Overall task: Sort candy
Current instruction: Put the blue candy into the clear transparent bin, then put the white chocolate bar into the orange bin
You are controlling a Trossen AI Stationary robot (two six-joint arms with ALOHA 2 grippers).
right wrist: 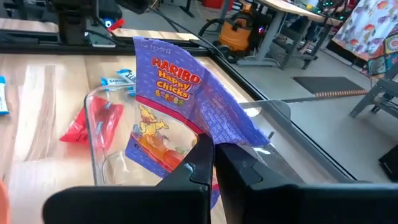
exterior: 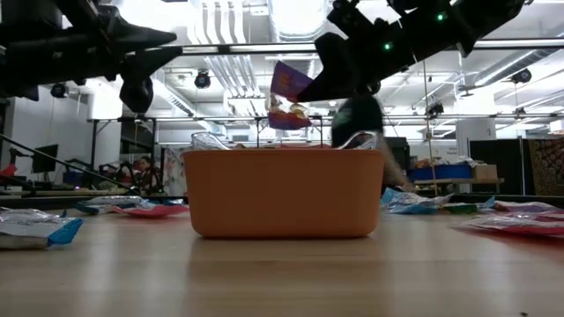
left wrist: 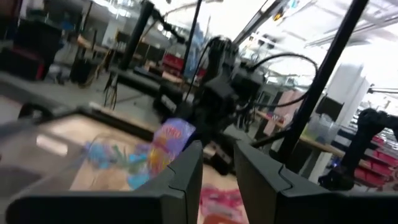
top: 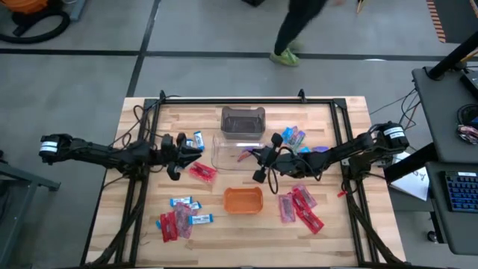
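Most of the sorting appears undone. A purple packet [right wrist: 186, 118] is held pinched in the shut right gripper [top: 260, 155], raised over the clear bin [top: 230, 152] at the table's middle; release into it has not yet happened. The left gripper [top: 173, 157] is poised to the left of that bin, above a red packet [top: 202, 172]; its fingers [left wrist: 180, 186] are parted and nothing is seen between them.

The clear bin seems empty, though its floor is poorly shown through the plastic. A darker bin [top: 243, 119] stands beyond it at the far edge, its contents not discernible. The orange tray [top: 243, 199], nearer, holds nothing visible from above.

Loose candy is left in heaps: blue-and-white bars with red packets [top: 179, 219] at the near left, red packets [top: 300, 207] at the near right, blue wrappers [top: 293, 137] at the far right.
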